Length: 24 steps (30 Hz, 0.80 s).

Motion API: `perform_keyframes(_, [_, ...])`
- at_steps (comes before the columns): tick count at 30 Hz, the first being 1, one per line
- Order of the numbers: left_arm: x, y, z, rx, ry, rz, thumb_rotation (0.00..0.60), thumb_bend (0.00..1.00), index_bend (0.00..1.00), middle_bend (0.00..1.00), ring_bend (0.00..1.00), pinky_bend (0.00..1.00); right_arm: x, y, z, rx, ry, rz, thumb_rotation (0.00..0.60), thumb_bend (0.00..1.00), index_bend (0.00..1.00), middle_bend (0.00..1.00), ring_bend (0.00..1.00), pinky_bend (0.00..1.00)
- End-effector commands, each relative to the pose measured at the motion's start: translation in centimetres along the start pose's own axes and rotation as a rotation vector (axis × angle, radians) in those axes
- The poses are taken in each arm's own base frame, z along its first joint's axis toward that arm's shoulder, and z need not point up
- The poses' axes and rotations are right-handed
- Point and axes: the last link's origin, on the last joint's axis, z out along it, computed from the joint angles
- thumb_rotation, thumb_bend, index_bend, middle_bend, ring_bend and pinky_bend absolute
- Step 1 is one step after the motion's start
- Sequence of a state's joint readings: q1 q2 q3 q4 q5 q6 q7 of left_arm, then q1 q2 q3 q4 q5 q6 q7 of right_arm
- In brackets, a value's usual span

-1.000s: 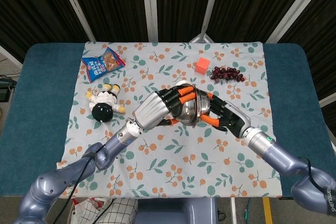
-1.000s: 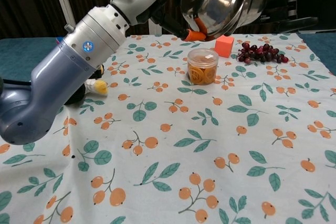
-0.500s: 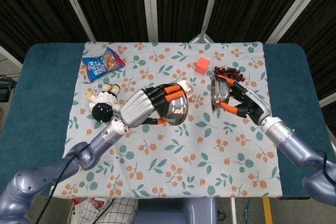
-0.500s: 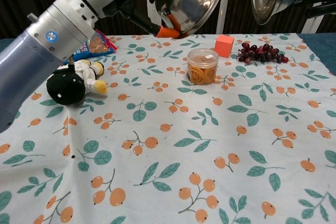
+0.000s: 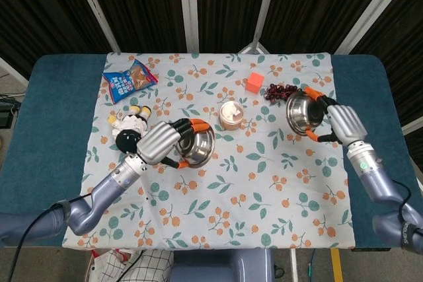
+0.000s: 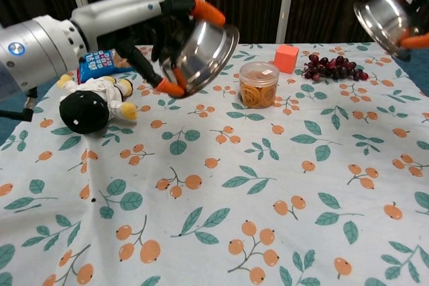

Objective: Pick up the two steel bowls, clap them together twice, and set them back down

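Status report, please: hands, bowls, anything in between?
Left hand holds left bowl in the air. Right hand holds right bowl, also raised. Bowls far apart. Snack jar on the cloth between them.

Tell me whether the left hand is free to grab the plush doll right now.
Probably not: the left hand already grips a steel bowl, so though the plush doll lies uncovered close beside it, the bowl must go down first.

**A staged robot test bench, not a home**

Black curtains (image 5: 139, 4) hung on white metal poles (image 5: 188, 8) close off the top of the frame. A teal table (image 5: 46, 130) carries a fruit-print cloth (image 5: 264, 189) scattered with props: snack packet (image 5: 130, 78), plush doll (image 5: 130, 130), orange cube (image 5: 254, 82).
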<state>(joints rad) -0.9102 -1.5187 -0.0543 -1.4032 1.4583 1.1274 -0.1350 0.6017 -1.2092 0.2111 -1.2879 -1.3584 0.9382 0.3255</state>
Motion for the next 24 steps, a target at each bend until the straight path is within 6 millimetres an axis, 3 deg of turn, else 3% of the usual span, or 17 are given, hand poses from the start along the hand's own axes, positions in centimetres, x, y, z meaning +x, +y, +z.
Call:
perform_keyframes(1, [-2.0, -1.0, -1.7, 0.083, -0.158, 0.027, 0.600, 0.37, 0.43, 0.52, 0.40, 0.56, -5.3, 2.6, -2.1, -0.028, -0.075, -0.237, 0.600, 0.45, 0.80, 0.78, 0.82, 1.00])
perform_keyframes(8, [-4.3, -1.3, -2.3, 0.106, -0.247, 0.079, 0.600, 0.37, 0.42, 0.51, 0.39, 0.52, -7.7, 3.4, -3.3, 0.001, -0.159, -0.322, 0.600, 0.45, 0.74, 0.73, 0.78, 0.97])
perform_keyframes(18, [-5.9, -2.1, -2.3, 0.117, -0.313, 0.129, 0.600, 0.36, 0.41, 0.50, 0.38, 0.51, -9.4, 2.5, -4.9, 0.039, -0.216, -0.294, 0.600, 0.45, 0.66, 0.67, 0.72, 0.94])
perform_keyframes(21, [-6.1, -2.2, -2.4, 0.112, -0.327, 0.142, 0.600, 0.31, 0.35, 0.46, 0.37, 0.49, -9.7, 2.4, -5.2, 0.031, -0.234, -0.263, 0.600, 0.45, 0.52, 0.58, 0.65, 0.89])
perform_keyframes(24, [-6.3, -2.2, -2.5, 0.113, -0.343, 0.153, 0.600, 0.23, 0.14, 0.34, 0.31, 0.47, -9.8, 2.1, -5.4, 0.038, -0.241, -0.249, 0.600, 0.45, 0.27, 0.41, 0.50, 0.83])
